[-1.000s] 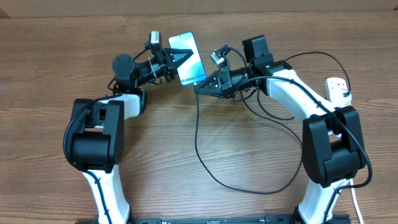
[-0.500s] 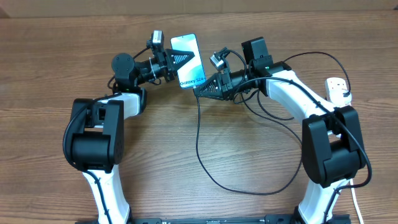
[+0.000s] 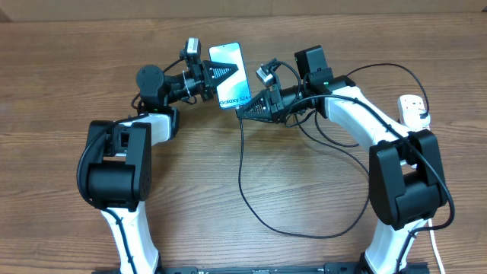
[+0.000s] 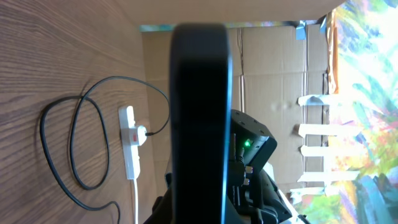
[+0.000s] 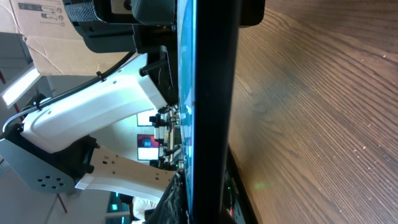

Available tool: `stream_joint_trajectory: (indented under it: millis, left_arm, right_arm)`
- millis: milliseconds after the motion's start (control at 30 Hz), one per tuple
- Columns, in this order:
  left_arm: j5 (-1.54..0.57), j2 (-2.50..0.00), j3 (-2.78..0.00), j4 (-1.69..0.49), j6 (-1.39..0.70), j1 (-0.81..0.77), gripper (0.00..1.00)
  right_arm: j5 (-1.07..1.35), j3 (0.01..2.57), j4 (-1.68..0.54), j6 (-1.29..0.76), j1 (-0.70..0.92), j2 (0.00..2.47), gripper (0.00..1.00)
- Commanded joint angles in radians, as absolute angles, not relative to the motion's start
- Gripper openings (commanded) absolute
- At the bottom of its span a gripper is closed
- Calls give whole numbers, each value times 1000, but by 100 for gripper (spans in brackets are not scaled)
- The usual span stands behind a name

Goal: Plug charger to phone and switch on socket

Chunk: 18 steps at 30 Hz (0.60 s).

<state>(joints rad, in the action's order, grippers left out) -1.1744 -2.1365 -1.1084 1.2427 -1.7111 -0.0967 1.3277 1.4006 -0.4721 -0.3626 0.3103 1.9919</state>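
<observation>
- Nothing much has moved since half a second ago.
- At 12 o'clock, the left gripper point(image 3: 218, 74) pinches the slim phone with the bright blue screen point(image 3: 232, 68) from its 9 o'clock side.
- At the phone's 6 o'clock end sits the right gripper point(image 3: 243, 108); its jaws are closed.
- From there the thin black charger cable point(image 3: 240, 167) runs toward 6 o'clock.
- At 3 o'clock lies the long white socket strip point(image 3: 412, 110).

Okay so I'm counting exactly one phone point(image 3: 230, 74), one charger point(image 3: 242, 175) (just a single black cable looping around), and one white socket point(image 3: 412, 109) strip, and I'm making out one thick white cord point(image 4: 135, 202) trailing off it. I'm also seeing two robot arms, the left arm point(image 3: 114, 156) and the right arm point(image 3: 358, 114), each carrying one gripper, so that's making two in total: the left gripper point(image 3: 221, 74) and the right gripper point(image 3: 245, 109). Everything's sitting on or held above one wooden table point(image 3: 46, 91).
</observation>
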Motion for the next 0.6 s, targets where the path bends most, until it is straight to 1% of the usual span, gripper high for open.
stream_joint_trajectory:
  millis: [0,200,567]
  left_arm:
    - [-1296,-2138,-1118,1256,-1748,-133,5]
    - [-1264,-2138,-1118,1254,-1803,-134,5]
    - [-1250,-2138,-1118,1255,-1794,-131,4]
  right_arm:
    - [1286,1413,-439,-358,310,1990,4]
    - [1367,1413,-367,-360,310,1990,4]
    - [1387,1414,-368,-364,305,1990,4]
